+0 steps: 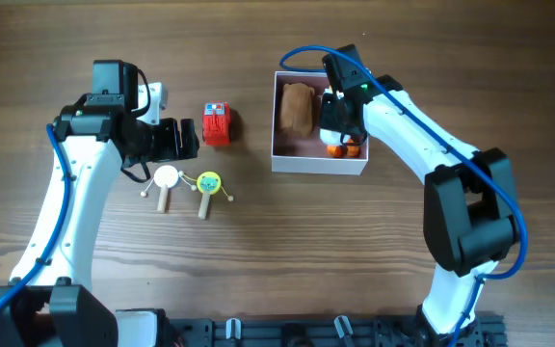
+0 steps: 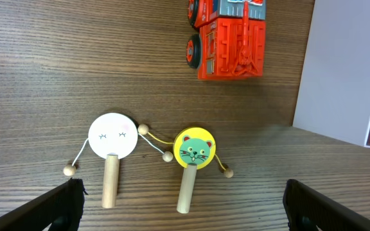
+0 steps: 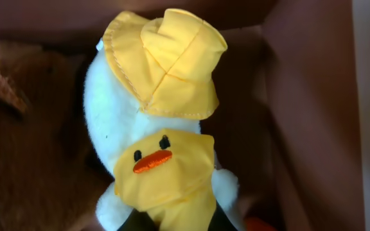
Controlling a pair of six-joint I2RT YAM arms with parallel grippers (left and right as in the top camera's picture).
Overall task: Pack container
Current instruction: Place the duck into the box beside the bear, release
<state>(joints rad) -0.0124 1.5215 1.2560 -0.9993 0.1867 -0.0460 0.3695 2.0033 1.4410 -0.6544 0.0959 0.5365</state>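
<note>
Here the container (image 1: 316,164) lies directly beneath the right end effector (image 1: 341,123)

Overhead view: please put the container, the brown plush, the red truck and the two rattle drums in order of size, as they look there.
1. container
2. brown plush
3. red truck
4. white rattle drum and yellow rattle drum: they look about alike, so I do not rank them.

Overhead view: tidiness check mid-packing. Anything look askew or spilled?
Nothing stands out. The white cardboard container holds a brown plush and a yellow-hatted white plush; a red toy truck and two wooden rattles lie outside.
</note>
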